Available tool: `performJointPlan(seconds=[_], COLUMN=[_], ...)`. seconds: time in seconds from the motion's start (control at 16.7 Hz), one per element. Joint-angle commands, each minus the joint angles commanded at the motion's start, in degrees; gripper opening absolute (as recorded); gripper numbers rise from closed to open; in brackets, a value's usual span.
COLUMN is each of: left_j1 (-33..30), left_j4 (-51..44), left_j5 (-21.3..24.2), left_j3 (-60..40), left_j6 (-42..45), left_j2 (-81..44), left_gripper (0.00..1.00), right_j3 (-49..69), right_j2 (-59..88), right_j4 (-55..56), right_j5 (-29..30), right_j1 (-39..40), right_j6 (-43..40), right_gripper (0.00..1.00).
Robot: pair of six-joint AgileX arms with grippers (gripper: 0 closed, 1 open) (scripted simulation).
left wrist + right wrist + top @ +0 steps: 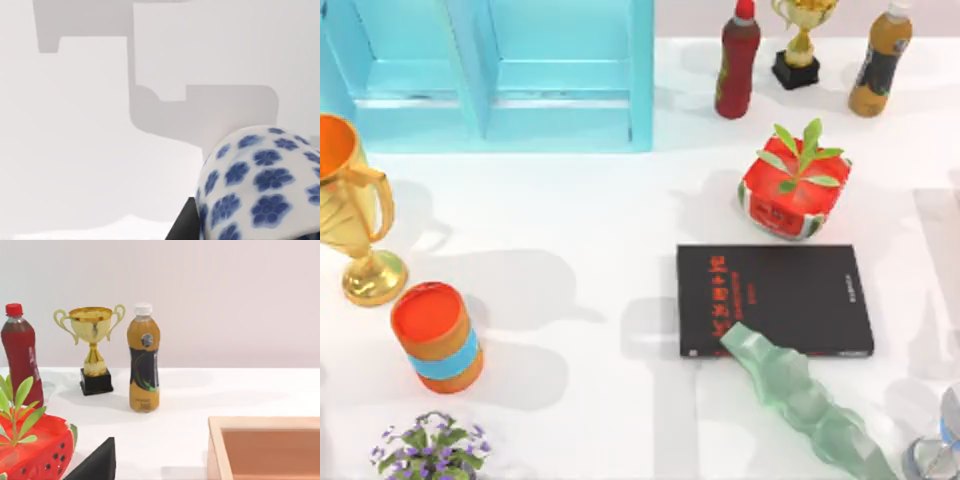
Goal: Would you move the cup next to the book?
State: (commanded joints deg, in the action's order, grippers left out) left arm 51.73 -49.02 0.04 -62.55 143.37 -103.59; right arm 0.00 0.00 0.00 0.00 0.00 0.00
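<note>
1. The cup (260, 185) fills the lower right of the left wrist view, close to the camera, with the pale counter (90, 150) behind it.
2. I cannot tell whether the left gripper is clamped on it or open.
3. The book (772, 298) lies right of centre in the top view, and a green shard (800, 395) touches its lower edge.
4. The counter just left of the book is bare, so I judge the placing is not yet done.
5. What is left is to set the cup down there and let go.
</note>
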Motion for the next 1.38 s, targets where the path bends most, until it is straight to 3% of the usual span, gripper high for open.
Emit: performJointPlan(seconds=[0.42,0.9,1.14,1.38], left_j1=[-0.1,-1.4,-6.7,-15.6], left_j4=[-10.1,-10.3,-11.4,-14.1], left_j5=[0.0,0.0,0.3,1.3], left_j3=[-6.2,-8.4,-15.7,-25.2], left_j6=[-0.2,-1.6,-8.8,-23.3], left_j2=[3.8,4.5,6.6,7.5], left_gripper=[0.00,0.00,0.00,0.00], right_j3=[0.0,0.0,0.0,0.0], right_j2=[0.0,0.0,0.0,0.0], right_j4=[0.0,0.0,0.0,0.0], right_j5=[0.0,0.0,0.0,0.0], right_j1=[0.0,0.0,0.0,0.0], right_j6=[0.0,0.0,0.0,0.0], right_gripper=[1.00,1.00,1.00,1.00])
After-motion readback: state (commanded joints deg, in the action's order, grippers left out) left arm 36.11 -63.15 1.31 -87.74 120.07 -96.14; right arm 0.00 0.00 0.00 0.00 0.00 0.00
